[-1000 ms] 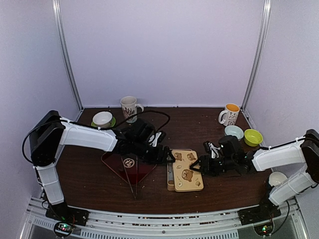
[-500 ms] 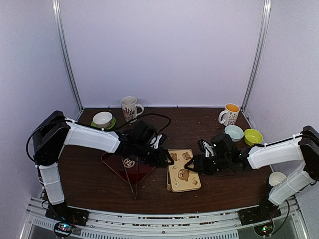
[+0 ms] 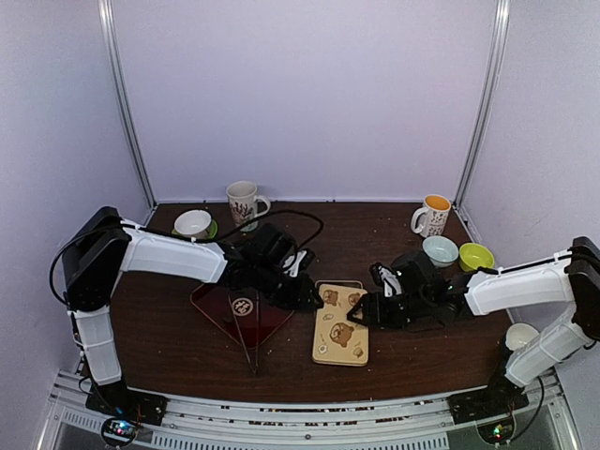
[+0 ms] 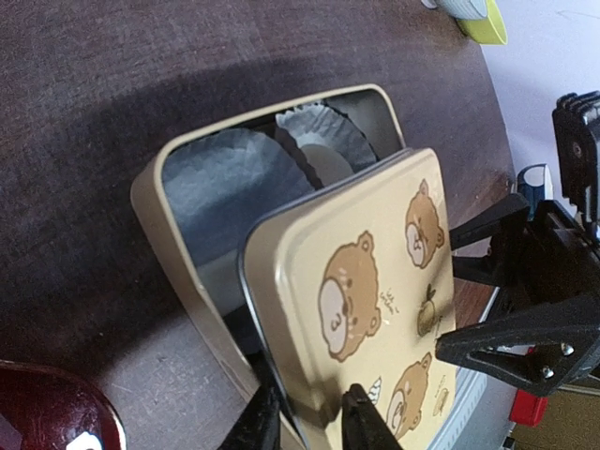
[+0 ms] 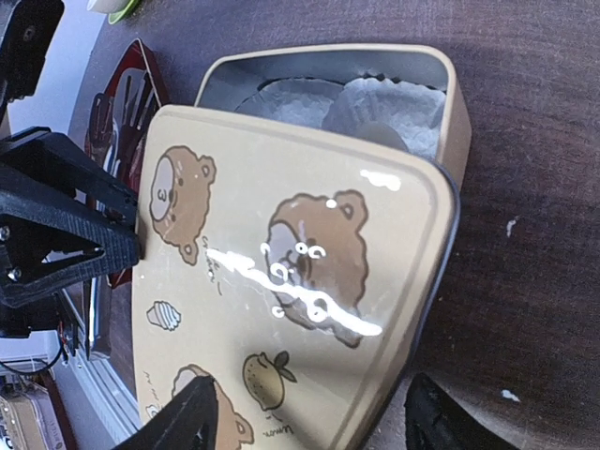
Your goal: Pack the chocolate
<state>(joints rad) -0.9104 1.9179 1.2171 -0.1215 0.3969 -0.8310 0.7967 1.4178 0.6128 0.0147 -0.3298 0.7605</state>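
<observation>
Bear-printed tan lid point(image 3: 339, 333) lying askew over the rectangular tan metal tin point(image 4: 155, 187) on the dark brown bench point(image 3: 169, 347), with an arm at each side.

The left jaws are clenched on the lid's near rim, with one black fingertip point(image 4: 269, 417) below the edge and the other on top. The right jaws are released and stand wide, straddling the opposite edge without clasping it. The lid is tilted and covers most of the tin, leaving only the far end open. There a pale cream piece of chocolate point(image 4: 323, 167) sits in a crimped white paper liner point(image 4: 323, 133), with a second liner point(image 4: 220, 173) just beside it. The lid hides whatever else lies in the tin. A dark red tray point(image 3: 220, 309) lies just left of the tin.
</observation>
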